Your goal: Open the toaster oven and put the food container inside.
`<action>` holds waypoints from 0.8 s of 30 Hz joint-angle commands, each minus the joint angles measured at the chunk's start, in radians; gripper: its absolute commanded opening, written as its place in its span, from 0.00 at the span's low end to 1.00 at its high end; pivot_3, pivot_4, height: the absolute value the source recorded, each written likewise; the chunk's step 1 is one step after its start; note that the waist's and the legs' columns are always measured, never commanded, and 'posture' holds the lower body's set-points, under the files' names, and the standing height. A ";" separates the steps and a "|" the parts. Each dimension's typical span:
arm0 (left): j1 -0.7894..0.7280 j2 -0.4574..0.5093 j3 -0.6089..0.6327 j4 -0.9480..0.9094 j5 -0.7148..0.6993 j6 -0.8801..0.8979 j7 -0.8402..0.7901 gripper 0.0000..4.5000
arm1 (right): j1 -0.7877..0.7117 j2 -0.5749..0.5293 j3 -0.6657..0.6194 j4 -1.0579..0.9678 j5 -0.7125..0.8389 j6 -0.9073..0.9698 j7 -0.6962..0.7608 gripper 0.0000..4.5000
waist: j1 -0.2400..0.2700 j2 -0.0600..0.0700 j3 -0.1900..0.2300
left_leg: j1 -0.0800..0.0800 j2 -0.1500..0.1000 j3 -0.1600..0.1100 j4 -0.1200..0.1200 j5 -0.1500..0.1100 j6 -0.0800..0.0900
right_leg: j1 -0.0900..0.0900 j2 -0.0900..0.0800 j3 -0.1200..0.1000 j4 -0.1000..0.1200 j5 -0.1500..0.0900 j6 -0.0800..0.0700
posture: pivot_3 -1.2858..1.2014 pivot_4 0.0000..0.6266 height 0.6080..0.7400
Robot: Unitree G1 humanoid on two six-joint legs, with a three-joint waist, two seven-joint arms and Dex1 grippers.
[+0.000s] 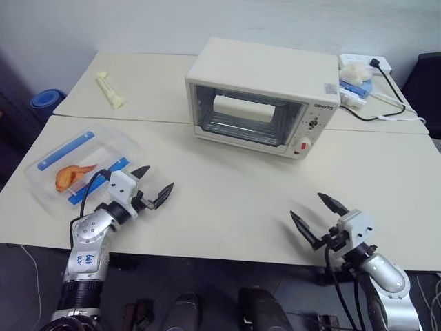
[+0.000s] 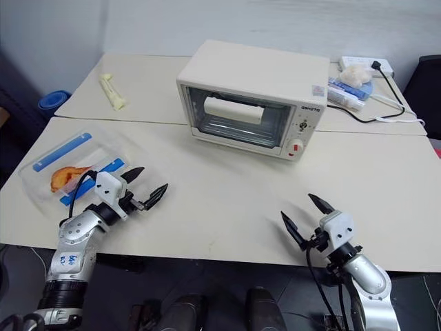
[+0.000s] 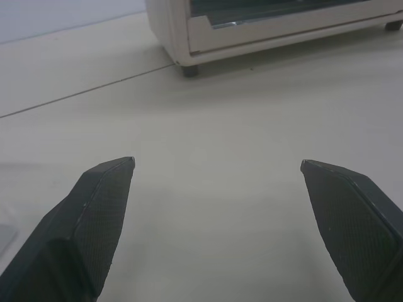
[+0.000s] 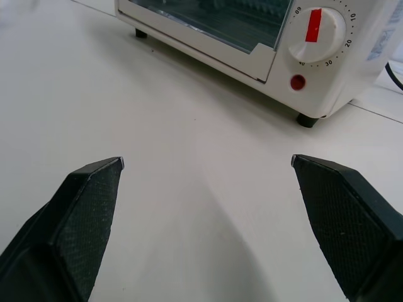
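The cream-white toaster oven (image 1: 262, 96) stands at the back middle of the table with its glass door closed; its white dial with a red mark (image 4: 313, 26) faces my right wrist camera. The clear food container (image 1: 79, 169), with blue clip strips and an orange food piece inside, lies flat at the table's left. My left gripper (image 1: 153, 185) hovers open just right of the container, touching nothing. Near the front right edge, my right gripper (image 1: 315, 215) is open too, with nothing between its fingers (image 4: 88, 207). Both point toward the oven.
A pale yellow object (image 1: 110, 89) lies at the back left. Behind the oven on the right are a white power strip (image 1: 365, 64) with a black cable (image 1: 386, 103), and some small packages. A seam (image 1: 138, 121) runs between the two tabletops.
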 commanded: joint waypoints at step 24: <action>-0.109 0.219 0.115 -0.273 -0.441 0.410 -0.327 1.00 | -0.799 0.020 0.162 0.022 0.115 0.589 -0.066 0.99 | -0.003 0.001 0.001 | -0.004 0.001 0.001 0.001 0.000 -0.005 | -0.003 0.000 0.001 -0.002 -0.001 -0.001 | 0.52 0.24 1.00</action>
